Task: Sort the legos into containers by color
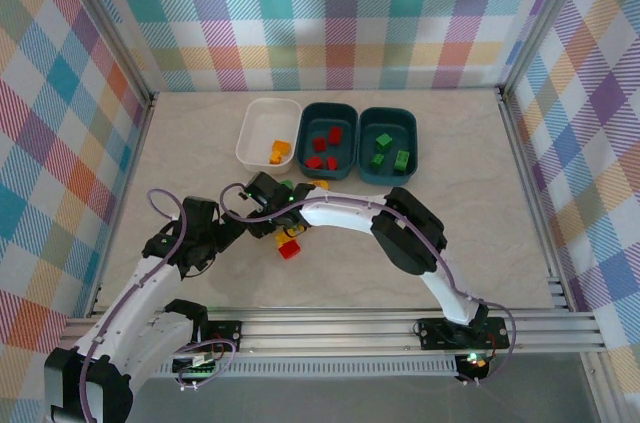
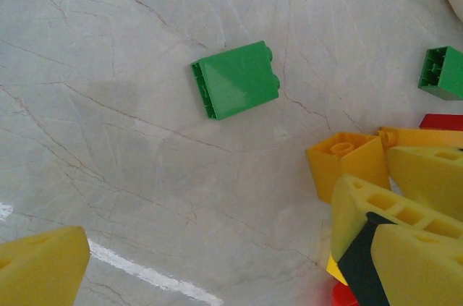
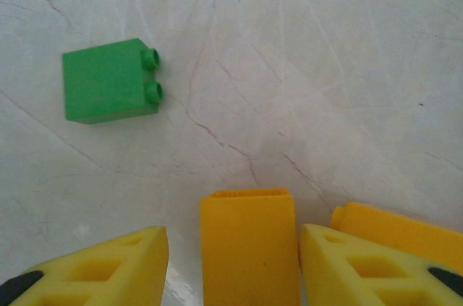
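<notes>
An orange-yellow lego (image 3: pixel 247 244) lies on the table between the fingers of my right gripper (image 3: pixel 233 237). The jaws stand open around it, with a strip of table showing on its left side. A second orange lego (image 3: pixel 398 230) lies just right of the right finger. A green lego (image 3: pixel 110 80) lies further out to the left. My left gripper (image 2: pixel 231 248) is wide open over bare table. A green lego (image 2: pixel 237 79) lies ahead of it, and a yellow lego (image 2: pixel 347 161) to its right. From above, both grippers (image 1: pixel 238 223) (image 1: pixel 262 205) meet beside the loose legos (image 1: pixel 290 243).
At the back stand the white container (image 1: pixel 250 138) with orange legos, a teal container (image 1: pixel 348 143) with red ones and a teal container (image 1: pixel 410 148) with green ones. Another green lego (image 2: pixel 443 72) and a red one (image 2: pixel 441 121) lie at the right.
</notes>
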You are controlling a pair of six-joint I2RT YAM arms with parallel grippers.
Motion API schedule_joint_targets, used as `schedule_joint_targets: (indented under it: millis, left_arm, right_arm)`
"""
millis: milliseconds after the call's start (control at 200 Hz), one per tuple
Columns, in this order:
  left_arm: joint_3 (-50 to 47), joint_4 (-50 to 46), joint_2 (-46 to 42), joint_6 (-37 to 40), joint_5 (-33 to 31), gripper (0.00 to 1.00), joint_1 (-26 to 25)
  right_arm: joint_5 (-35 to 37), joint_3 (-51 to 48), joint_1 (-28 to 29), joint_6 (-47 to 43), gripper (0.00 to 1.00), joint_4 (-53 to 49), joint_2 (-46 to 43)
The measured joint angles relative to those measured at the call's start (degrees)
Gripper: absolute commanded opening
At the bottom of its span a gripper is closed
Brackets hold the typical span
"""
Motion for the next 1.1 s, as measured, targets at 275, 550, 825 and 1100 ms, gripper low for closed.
schedule_joint_targets:
  millis: [275,550,825,1100]
  left_arm:
    - [0.0,-0.1,-0.2,0.0,0.0,1.0,0.8]
    - [0.0,-0.1,-0.7,0.0,0.0,1.0,1.2]
    - [0.0,-0.1,-0.7,0.0,0.0,1.0,1.3]
    - [1.2,0.4,-0.2,0.0,1.9,1.0,1.5]
  right_arm:
    - [0.9,-0.2,0.2,0.5,0.52,-0.2,2.6]
    - [2.1,-0.8,0.2,0.9,0.32,1.8,2.6]
    - [2.5,-8.6,0.0,1.9,0.31,3.8,-5.3]
    - [3.5,-9.0,-8.6,2.2,0.31,6.1,-19.3]
